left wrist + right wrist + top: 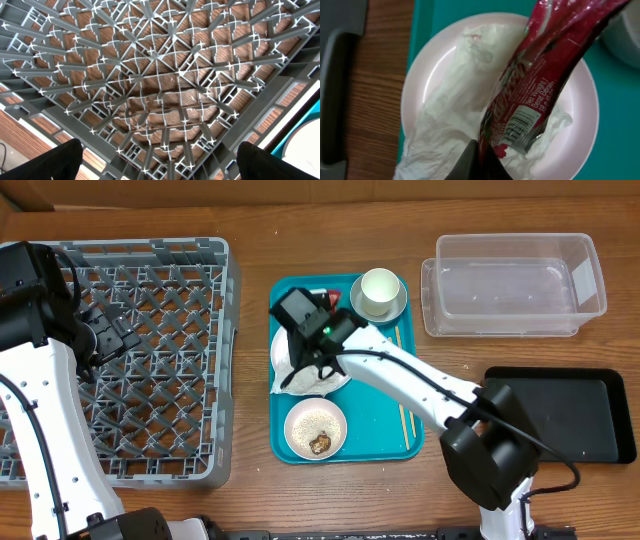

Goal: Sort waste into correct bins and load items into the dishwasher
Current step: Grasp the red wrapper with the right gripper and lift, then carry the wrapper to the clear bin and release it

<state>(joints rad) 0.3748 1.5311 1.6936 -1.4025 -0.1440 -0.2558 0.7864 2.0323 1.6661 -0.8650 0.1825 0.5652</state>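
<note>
My right gripper (481,162) is shut on the lower end of the red snack wrapper (540,85). The wrapper slants up over the crumpled white napkin (445,120) on the pale plate (580,115). Overhead, that gripper (305,352) hangs above the plate (282,358) on the teal tray (375,415). A bowl (315,428) in front of it holds rice and a brown scrap (320,444). A white cup (379,288) sits in a grey-green saucer (397,308), and the chopsticks (403,415) lie along the tray's right side. My left gripper (160,162) is open above the grey dish rack (160,75).
The dish rack (170,370) fills the left of the table, with my left arm (45,380) over its left side. The clear tub (515,285) stands at the back right. The black tray (570,415) lies front right, beside the right arm's base (490,450).
</note>
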